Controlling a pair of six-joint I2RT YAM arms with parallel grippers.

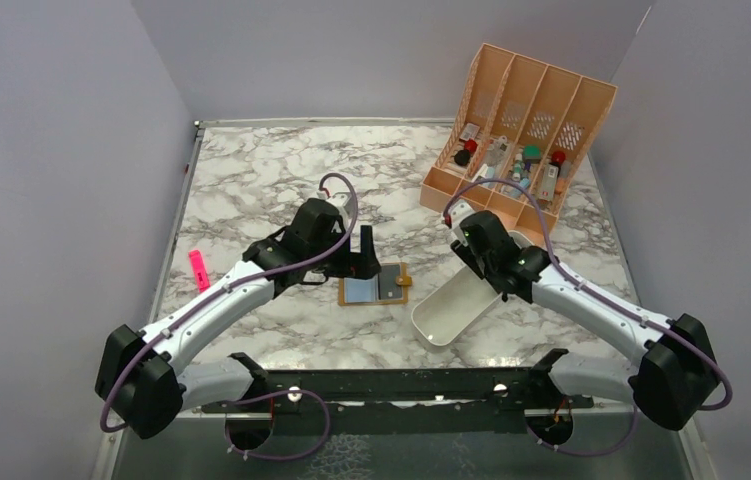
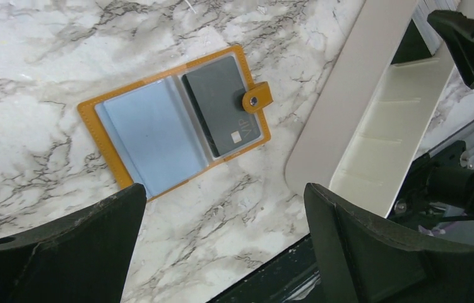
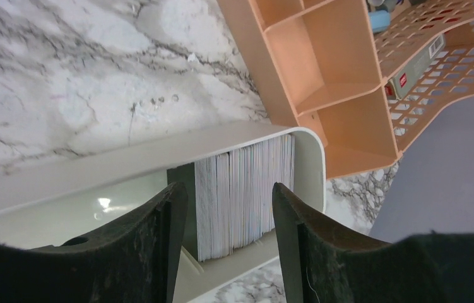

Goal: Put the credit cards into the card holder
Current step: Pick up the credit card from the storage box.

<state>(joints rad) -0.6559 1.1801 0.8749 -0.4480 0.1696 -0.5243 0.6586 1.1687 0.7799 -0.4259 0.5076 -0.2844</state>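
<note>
Mustard card holder (image 2: 158, 132) lies open, one dark card (image 2: 225, 104) pocketed; left tool (image 2: 225, 192) released, right tool (image 3: 229, 188) parted, empty.

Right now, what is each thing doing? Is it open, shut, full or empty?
Wallet: open flat, a dark card tucked in.
Left gripper: open, empty, above the wallet.
Right gripper: open, over the cards.
Tray: lying on the table, partly filled.
Cards: stacked on edge in the tray.
Organiser: upright, small things inside.

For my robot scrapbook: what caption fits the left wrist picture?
Open left gripper above the open wallet, a dark card in one pocket, white tray alongside.
</note>
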